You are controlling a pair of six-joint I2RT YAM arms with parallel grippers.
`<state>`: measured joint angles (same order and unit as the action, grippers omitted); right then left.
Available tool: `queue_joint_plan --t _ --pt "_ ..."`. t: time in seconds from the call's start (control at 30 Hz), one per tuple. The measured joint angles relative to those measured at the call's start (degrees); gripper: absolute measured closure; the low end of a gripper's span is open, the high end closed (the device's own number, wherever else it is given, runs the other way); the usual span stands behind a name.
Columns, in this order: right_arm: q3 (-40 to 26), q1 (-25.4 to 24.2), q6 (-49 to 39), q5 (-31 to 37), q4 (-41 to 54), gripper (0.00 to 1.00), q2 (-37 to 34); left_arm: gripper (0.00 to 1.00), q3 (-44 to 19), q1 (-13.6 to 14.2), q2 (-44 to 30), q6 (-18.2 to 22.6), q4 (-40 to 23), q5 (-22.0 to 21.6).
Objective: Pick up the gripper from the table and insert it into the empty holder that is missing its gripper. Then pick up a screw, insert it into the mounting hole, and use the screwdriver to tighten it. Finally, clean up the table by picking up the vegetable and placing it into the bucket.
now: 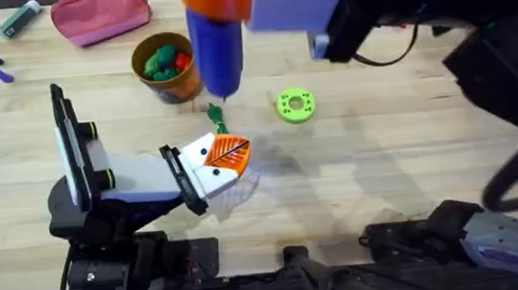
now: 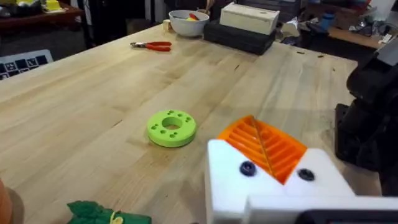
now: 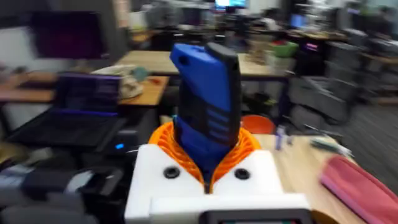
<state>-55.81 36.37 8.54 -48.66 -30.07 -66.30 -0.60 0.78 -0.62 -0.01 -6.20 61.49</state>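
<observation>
screwdriver [image 3: 208, 106]: blue, dark ribbed band
bucket [image 1: 164, 69]: orange-brown
ring [image 1: 295, 105]: lime green
vegetable [image 1: 216, 117]: dark green
pouch [image 1: 102, 15]: pink
pliers [image 2: 152, 45]: red handles

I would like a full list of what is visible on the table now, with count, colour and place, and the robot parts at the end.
screwdriver: one, blue, held upright above the table middle
bucket: one, orange-brown, far left of centre, toy vegetables inside
vegetable: one, dark green, beside the bucket
ring disc: one, lime green, table centre
pouch: one, pink, far left edge
pliers: one, red handles, far side
bowl: one, white, far side
left gripper: white with orange pads, low over the table
right gripper: white with orange pads, shut on the screwdriver
</observation>
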Motion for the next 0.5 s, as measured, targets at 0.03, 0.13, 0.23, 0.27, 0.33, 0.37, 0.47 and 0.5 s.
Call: queue_joint_plan --t 0.03,0.13,0.23,0.27,0.33,0.37,0.47,0.5 --pt "0.0 0.12 0.0 -2.06 -1.08 0.976 -0.48 0.986 0.0 0.0 -0.02 0.0 0.0 0.0" --pt "0.0 1.11 -0.18 -7.41 -2.55 0.976 -1.95 0.986 0.0 0.0 0.0 0.0 0.0 0.0" --pt "0.0 2.91 -1.25 -10.75 -2.57 0.976 -3.35 0.986 0.0 0.0 0.0 0.0 0.0 0.0" --pt "0.0 3.51 -1.75 -11.61 -2.53 0.976 -3.79 0.986 0.01 0.0 0.0 0.0 0.0 0.0" --pt "0.0 4.47 -2.87 -12.8 -2.53 0.976 -4.48 0.986 0.0 0.0 0.0 0.0 0.0 0.0" --pt "0.0 4.79 -3.49 -13.32 -2.55 0.976 -4.76 0.986 0.0 0.0 0.0 0.0 0.0 0.0" --pt "0.0 5.06 -5.46 -14.69 -2.6 0.976 -5.28 0.986 0.0 0.0 0.0 0.0 0.0 0.0" --pt "0.0 5.08 -5.97 -15.09 -2.6 0.976 -5.43 0.986 0.0 0.0 0.0 0.0 0.0 0.0"
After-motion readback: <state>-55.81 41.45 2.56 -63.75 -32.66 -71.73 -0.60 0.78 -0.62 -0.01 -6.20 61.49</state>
